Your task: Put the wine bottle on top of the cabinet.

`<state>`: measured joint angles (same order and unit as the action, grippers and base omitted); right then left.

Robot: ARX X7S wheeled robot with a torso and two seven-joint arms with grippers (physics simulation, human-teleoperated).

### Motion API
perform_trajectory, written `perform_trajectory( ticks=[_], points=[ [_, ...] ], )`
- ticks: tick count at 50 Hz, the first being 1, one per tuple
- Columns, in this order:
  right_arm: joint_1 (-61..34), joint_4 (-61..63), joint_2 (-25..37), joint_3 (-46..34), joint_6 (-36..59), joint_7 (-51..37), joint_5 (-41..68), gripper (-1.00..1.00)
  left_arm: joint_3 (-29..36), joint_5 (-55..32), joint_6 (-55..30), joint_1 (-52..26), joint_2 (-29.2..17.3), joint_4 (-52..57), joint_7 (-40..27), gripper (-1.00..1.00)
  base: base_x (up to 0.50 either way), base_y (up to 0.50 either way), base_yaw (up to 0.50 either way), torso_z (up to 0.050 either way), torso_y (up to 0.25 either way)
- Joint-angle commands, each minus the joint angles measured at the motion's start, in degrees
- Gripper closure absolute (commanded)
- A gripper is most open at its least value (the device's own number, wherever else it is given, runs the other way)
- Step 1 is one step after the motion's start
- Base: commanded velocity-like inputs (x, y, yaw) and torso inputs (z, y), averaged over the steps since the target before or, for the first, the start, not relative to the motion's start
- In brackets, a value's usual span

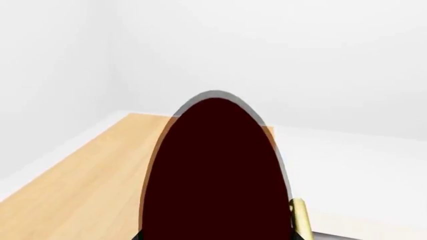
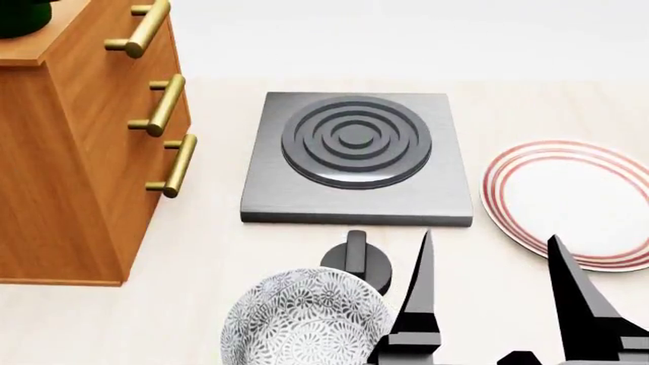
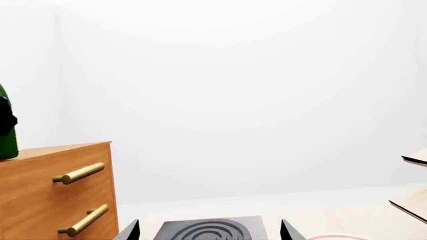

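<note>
While the head view looked down over the pale table (image 2: 213,251), the wine bottle (image 2: 23,17) stood at the upper left corner of that picture, on the lighter top of the cabinet (image 2: 61,175); only a dark green part of its lower body showed there. In the right wrist view the same bottle (image 3: 7,130) appeared at the edge, resting upright on the cabinet top (image 3: 60,150), with something black, maybe a finger of the left claw, across its side. In the left wrist view a big dark oval shape, probably the bottle (image 1: 213,175) seen very close, filled the middle, with the wooden top (image 1: 87,175) behind it and a brass handle (image 1: 300,217) beside it. The fingers of the left gripper were not clearly visible in any picture, so I cannot tell how wide it was or whether it held the bottle.

The right gripper (image 2: 492,293) was low in the head view, its two black fingers (image 2: 421,296) spread well apart with nothing between them. It hung near a patterned grey bowl (image 2: 304,319) and a small black round knob (image 2: 357,262). Behind these lay a grey square stove plate (image 2: 355,156) with rings, and to its right a white plate (image 2: 573,201) with red stripes on the rim. Three brass bar handles (image 2: 163,106) showed on the cabinet front.
</note>
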<state>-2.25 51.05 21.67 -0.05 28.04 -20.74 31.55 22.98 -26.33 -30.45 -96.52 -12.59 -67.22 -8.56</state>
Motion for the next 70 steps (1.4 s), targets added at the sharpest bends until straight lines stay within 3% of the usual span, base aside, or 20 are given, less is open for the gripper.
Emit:
perform_trajectory(
  ticks=[1,11,12,41,46,64,66,67,69,70],
  points=[
    [0.01,-0.17,0.38,-0.27,-0.39,-0.4,0.18,-1.0,-0.87,-2.31,1.22,1.35,0.42,-3.62,-0.33,1.0,0.0,0.0,0.0,0.0,0.0],
    [-0.04,-0.45,0.6,-0.9,-0.81,-0.62,-0.04,-1.0,-0.85,-2.24,0.89,1.66,0.0,-2.5,-0.51,1.0,0.0,0.0,0.0,0.0,0.0],
    [-0.08,-0.47,0.63,-0.99,-0.79,-0.65,-0.05,-1.0,-0.93,-2.31,0.9,1.66,-0.01,-2.44,-0.5,-1.0,0.0,0.0,0.0,0.0,0.0],
    [-0.31,-0.61,1.32,-2.46,-1.18,-1.32,-0.03,-1.0,-0.54,-2.64,-0.98,2.42,-1.83,6.41,-0.6,-1.0,0.0,0.0,0.0,0.0,0.0],
    [-0.3,-0.64,1.43,-2.68,-1.32,-1.39,-0.03,-1.0,-0.9,-4.34,-4.36,4.23,-4.07,17.35,-0.86,-1.0,0.0,0.0,0.0,0.0,0.0],
    [-0.7,-0.08,1.99,-3.64,-1.02,-2.18,0.19,-1.0,-4.12,-11.64,-19.5,12.8,-12.79,57.7,-11.46,-1.0,0.0,0.0,0.0,0.0,0.0],
    [-0.74,0.15,2.07,-3.76,-0.92,-2.33,0.26,-1.0,-5.53,-13.69,-20.99,14.89,-13.36,62.71,-12.93,-1.0,0.0,0.0,0.0,0.0,0.0],
    [-0.69,0.11,2.1,-3.82,-1.06,-2.29,0.18,-1.0,-11.53,-18.41,-19.84,18.79,-12.39,67.59,-15.05,-1.0,0.0,0.0,0.0,0.0,0.0],
    [-0.73,0.26,2.18,-3.74,-1.08,-2.36,0.43,-1.0,-8.57,-17.24,-21.71,20.48,-14.12,71.65,-15.61,-1.0,0.0,0.0,0.0,0.0,0.0],
    [-0.6,-0.05,2.13,-3.84,-1.41,-2.22,0.2,-1.0,-10.81,-19.29,-21.12,24.57,-14.09,75.93,-17.05,-1.0,0.0,0.0,0.0,0.0,0.0]
  ],
)
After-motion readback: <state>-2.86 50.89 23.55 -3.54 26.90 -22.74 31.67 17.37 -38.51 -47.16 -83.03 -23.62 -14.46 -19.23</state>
